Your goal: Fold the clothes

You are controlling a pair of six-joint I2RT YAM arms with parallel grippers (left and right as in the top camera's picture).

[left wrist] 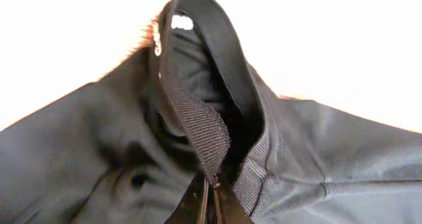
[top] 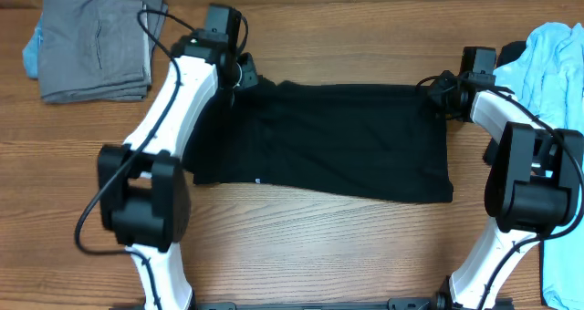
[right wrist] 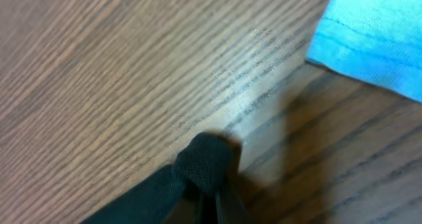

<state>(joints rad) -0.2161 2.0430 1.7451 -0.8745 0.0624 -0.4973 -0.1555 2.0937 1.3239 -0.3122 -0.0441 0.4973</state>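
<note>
Black shirt (top: 338, 141) lay spread flat at the centre of the wooden table (top: 301, 246). Left gripper (left wrist: 210, 196) was closed tight on its ribbed band, raising a peak of cloth. The right gripper (right wrist: 210, 191) was pinched shut on a bunched corner just above the table.

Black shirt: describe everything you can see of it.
The black shirt is plain, soft, knit-looking cloth with a ribbed band and a tiny white mark by its near edge. It lies spread wide and mostly flat on the wooden table, between the two arms. The left hand is shut on its far left corner, which is lifted into a fold. The right hand is shut on a bunched bit at the far right corner.
</note>
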